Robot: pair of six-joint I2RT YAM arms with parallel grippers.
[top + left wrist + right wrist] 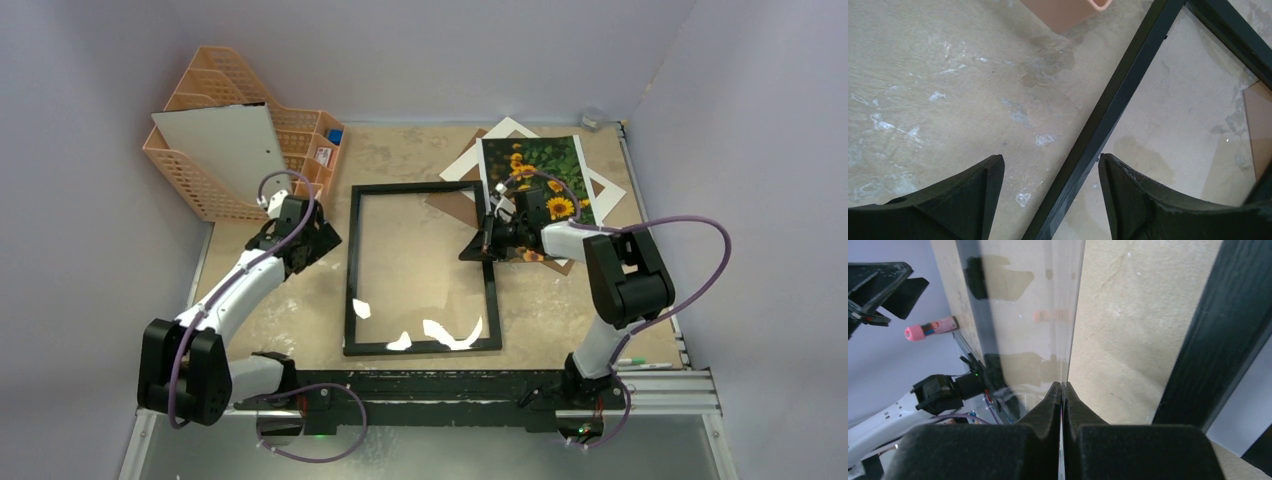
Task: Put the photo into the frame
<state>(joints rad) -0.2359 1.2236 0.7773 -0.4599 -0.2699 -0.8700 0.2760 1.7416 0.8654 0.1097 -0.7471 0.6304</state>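
Top external: the photo [535,165] is being supported by the mat board [507,130], far right. The frame [352,270] is being pinched at its glass edge by the closed right gripper [1062,385]; the wide-open left gripper [1049,159] is in the air to the left of the frame.

Photo [545,160]: yellow sunflowers, dark centres, green foliage
Frame [352,270]: black border
Basket [190,175]: orange lattice
Counter [400,150]: mottled beige
Mat board [507,127]: white
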